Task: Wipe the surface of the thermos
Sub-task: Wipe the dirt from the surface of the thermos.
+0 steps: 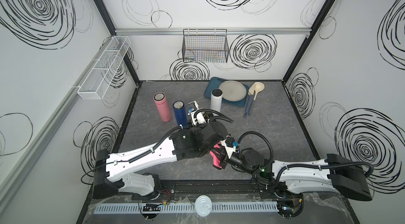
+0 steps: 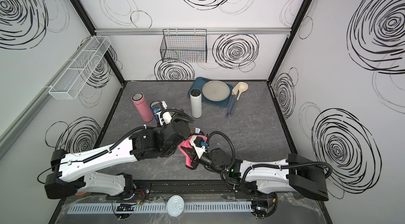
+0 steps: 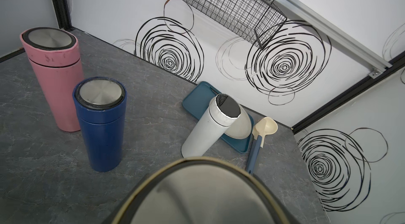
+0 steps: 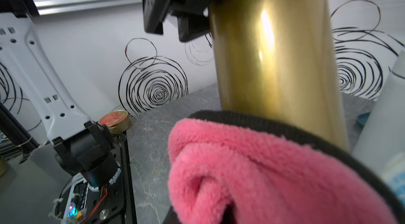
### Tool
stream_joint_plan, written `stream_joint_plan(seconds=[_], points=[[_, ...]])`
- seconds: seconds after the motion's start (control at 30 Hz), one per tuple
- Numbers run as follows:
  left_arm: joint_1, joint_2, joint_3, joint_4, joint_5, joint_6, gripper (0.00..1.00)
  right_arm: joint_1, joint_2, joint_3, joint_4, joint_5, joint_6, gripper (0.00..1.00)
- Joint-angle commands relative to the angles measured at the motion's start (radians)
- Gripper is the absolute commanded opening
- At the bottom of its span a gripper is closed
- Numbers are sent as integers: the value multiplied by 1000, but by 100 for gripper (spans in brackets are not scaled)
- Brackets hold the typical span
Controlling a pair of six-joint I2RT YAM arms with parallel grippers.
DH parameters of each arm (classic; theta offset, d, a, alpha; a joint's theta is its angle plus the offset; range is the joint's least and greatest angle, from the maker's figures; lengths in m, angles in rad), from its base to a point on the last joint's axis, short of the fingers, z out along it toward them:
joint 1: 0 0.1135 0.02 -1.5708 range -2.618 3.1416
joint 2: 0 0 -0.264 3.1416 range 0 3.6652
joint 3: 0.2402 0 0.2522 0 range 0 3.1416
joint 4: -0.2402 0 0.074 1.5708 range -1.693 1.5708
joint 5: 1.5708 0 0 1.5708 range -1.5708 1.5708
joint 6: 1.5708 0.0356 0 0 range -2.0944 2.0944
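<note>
A gold thermos (image 4: 274,58) with a steel lid (image 3: 203,194) is held up in the air above the middle of the table. My left gripper (image 1: 205,118) is shut on its upper part, and one black finger (image 4: 190,30) presses its side. The left arm hides most of the thermos in both top views. My right gripper (image 2: 192,152) is shut on a pink fluffy cloth (image 4: 241,168), which lies against the thermos's lower body. The cloth (image 1: 215,153) also shows between the two arms. The thermos's base is hidden behind the cloth.
A pink thermos (image 1: 162,107), a blue one (image 1: 180,113) and a white one (image 1: 216,100) stand behind the arms. A blue tray (image 1: 210,87) with a plate (image 1: 232,90) sits at the back, with a cream ladle (image 1: 257,89) beside it. A wire basket (image 1: 205,45) hangs on the rear wall.
</note>
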Motion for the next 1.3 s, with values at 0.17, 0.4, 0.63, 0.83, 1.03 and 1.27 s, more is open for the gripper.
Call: stream_joint_plan(seconds=[0.17, 0.4, 0.63, 0.83, 1.03, 1.27], points=[[-39, -22, 65, -66, -27, -155, 0, -10, 6, 152, -20, 22, -88, 0], [-40, -1, 102, -190, -56, -305, 0, -19, 79, 131, 26, 74, -55, 0], [-39, 19, 126, -263, -48, -400, 0, -15, 122, -16, 130, 200, 49, 0], [-40, 22, 127, -251, -28, -413, 0, -14, 170, 111, 208, 194, -14, 0], [-40, 20, 135, -267, -20, -443, 0, -43, 349, 248, 306, 290, 11, 0], [-35, 14, 123, -285, -28, -470, 0, -48, 381, 153, 359, 493, 110, 0]])
